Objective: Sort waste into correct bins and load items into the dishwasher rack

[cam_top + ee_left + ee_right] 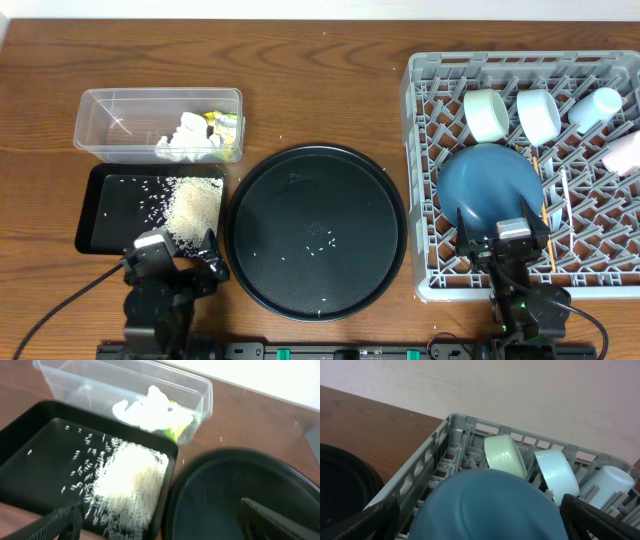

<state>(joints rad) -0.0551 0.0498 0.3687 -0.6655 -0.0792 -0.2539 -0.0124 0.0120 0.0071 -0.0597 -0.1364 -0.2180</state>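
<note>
While left gripper [172, 258] and right gripper [505, 240] hang released, empty, napkins [185, 140] lie in clear tub [100, 100] at 10 o'clock, rice [192, 205] in black tray [100, 215] at 8, dark-blue bowl [490, 180] in rack [420, 150] at 3, so sorting looks near-finished; next likely needs picking stray grains [318, 240] off round tray [280, 200].

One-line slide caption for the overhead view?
Rice in the black tray, napkins in the clear tub, blue bowl and cups in the grey rack.
</note>
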